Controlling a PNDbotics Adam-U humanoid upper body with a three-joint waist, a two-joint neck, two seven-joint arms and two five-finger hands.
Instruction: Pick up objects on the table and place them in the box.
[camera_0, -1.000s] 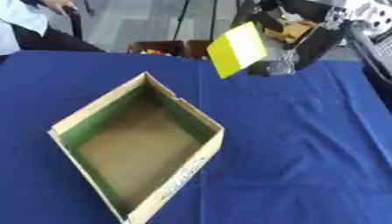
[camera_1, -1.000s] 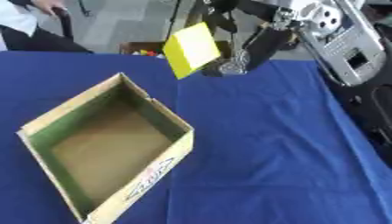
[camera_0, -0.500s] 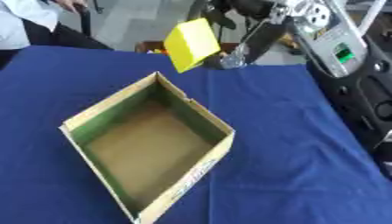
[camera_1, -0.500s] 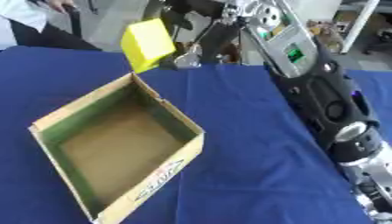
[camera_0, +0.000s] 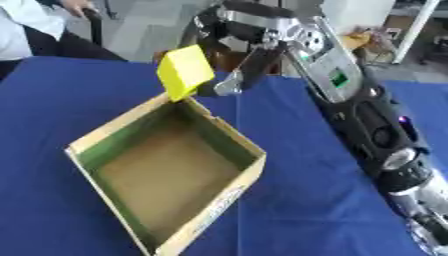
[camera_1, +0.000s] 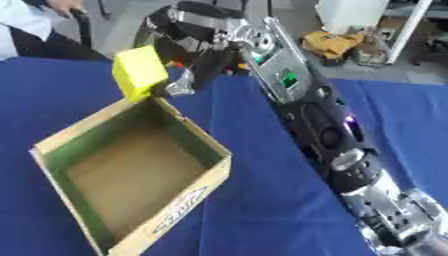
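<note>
1. Box (camera_0: 166, 175): an open cardboard carton with green-tinted inner walls and a bare brown floor, sitting cornerwise on the blue tablecloth (camera_0: 306, 200), so one corner points toward 12 o'clock. Nothing lies inside it.
2. Right hand (camera_0: 229, 75) reaches in from the 4 o'clock side on a long black and silver arm (camera_0: 350, 100). Its fingers are curled around a yellow block (camera_0: 185, 71), pinching it at the block's right edge.
3. Yellow block hangs in the air, tilted, just above the box's far corner at 12 o'clock. It is not yet over the middle of the opening.
4. Holding the block high lets it clear the cardboard rim; gripping it by one edge leaves the underside free to drop straight down.
5. My judgement: the carry is nearly finished, and the next move calls for shifting the block toward 6 o'clock, over the brown floor, before letting go.
6. Left hand shows in neither view.
</note>
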